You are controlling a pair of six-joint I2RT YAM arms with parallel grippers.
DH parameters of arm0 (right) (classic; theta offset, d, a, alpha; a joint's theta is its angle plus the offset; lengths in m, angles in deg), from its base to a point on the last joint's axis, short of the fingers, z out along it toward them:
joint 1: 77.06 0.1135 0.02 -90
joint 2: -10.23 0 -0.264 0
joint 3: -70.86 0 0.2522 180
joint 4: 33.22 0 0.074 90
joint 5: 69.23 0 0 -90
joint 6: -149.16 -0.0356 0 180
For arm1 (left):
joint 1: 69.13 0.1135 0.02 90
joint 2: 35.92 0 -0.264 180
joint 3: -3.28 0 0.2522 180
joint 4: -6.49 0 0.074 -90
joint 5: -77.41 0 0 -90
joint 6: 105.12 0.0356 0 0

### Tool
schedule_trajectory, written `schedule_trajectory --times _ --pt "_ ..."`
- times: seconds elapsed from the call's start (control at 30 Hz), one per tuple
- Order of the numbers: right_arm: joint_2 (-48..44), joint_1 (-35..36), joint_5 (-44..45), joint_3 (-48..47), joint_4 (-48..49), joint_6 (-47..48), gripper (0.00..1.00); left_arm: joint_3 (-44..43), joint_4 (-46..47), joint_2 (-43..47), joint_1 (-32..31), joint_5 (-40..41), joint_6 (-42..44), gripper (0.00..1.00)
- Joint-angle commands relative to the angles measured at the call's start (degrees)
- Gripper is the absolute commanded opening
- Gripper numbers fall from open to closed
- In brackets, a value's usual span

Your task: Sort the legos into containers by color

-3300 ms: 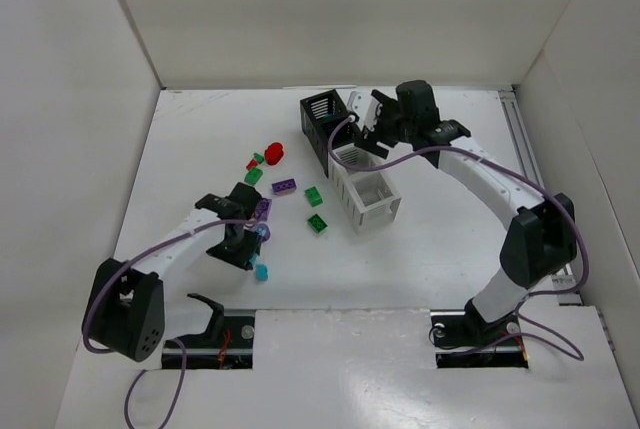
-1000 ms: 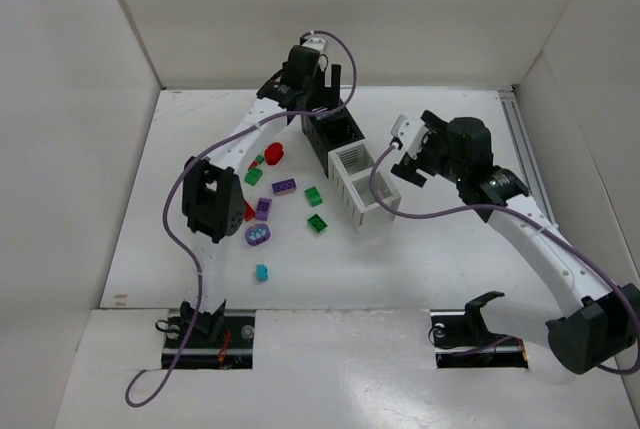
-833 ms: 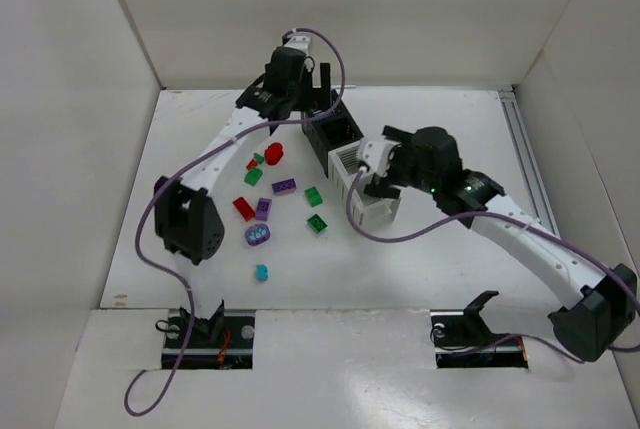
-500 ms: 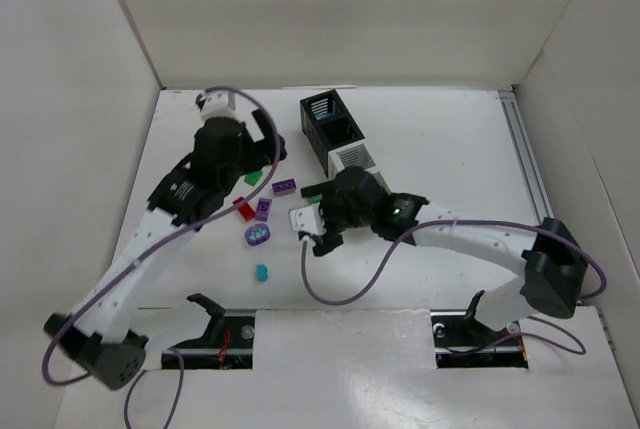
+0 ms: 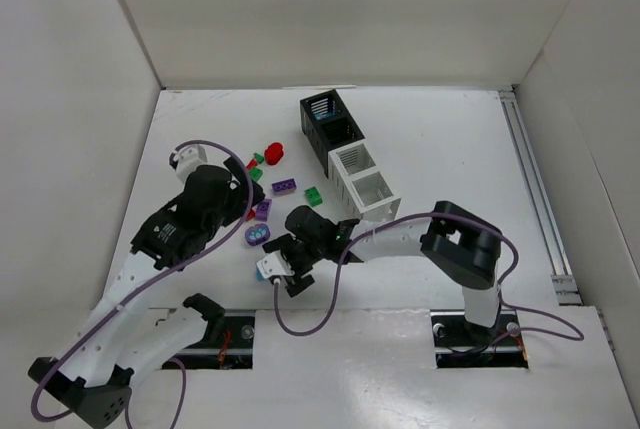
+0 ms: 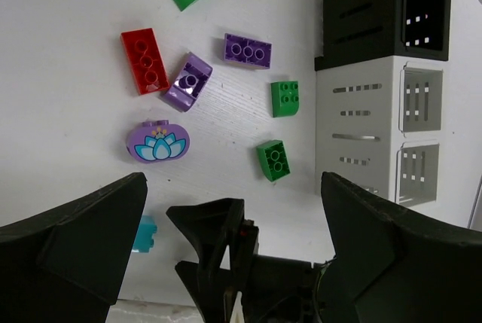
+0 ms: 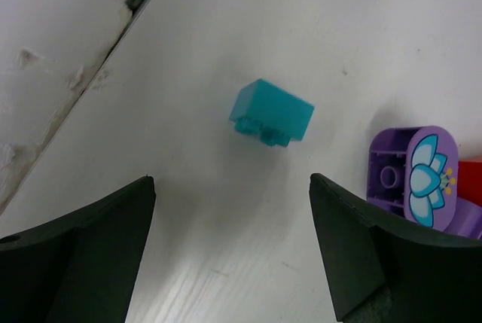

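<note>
Several legos lie loose left of the containers: a red brick point(image 6: 143, 59), two purple bricks point(image 6: 248, 50), two green bricks point(image 6: 285, 99), a purple lotus piece point(image 6: 157, 142) and a cyan brick point(image 7: 271, 112). The containers form a joined row, one black bin point(image 5: 325, 119) and one white bin point(image 5: 362, 177). My left gripper point(image 5: 232, 197) hangs open high above the pile and holds nothing. My right gripper point(image 7: 230, 187) is open, low over the table, with the cyan brick just beyond its fingertips and the lotus piece point(image 7: 414, 176) to its right.
More pieces sit farther back: a red rounded piece point(image 5: 273, 153) and a green brick point(image 5: 253, 175). White walls enclose the table on three sides. The right arm's forearm point(image 5: 390, 239) stretches across the table in front of the white bin.
The left arm swung back from the black bin to above the pile, jaws open. The right arm came from beside the white bin down to the cyan brick near the front edge.
</note>
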Motion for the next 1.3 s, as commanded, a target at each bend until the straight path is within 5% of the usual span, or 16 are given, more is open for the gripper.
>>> schedule_trajectory --times 0.0,0.37,0.83,1.07,1.27 --pt "1.6 -0.1 -4.3 -3.8 7.9 -3.0 0.87 -0.2 -1.2 1.6 -0.3 0.4 -1.9 1.00" --pt "8.1 -0.1 -5.6 -7.8 10.7 -10.1 0.70 -0.2 -2.7 2.6 -0.3 1.4 -3.5 1.00" --pt "9.7 -0.1 -9.7 -7.3 14.0 -13.5 0.26 0.8 -4.3 3.7 -0.3 2.5 -5.8 1.00" --pt "-1.6 -2.0 -9.2 -5.0 14.0 -12.4 0.21 2.5 -0.8 1.9 -0.3 -0.3 -3.6 1.00" --pt "-12.9 -14.9 -9.9 -4.5 7.5 -10.6 0.19 3.0 3.2 -3.3 -0.3 -0.9 -2.3 1.00"
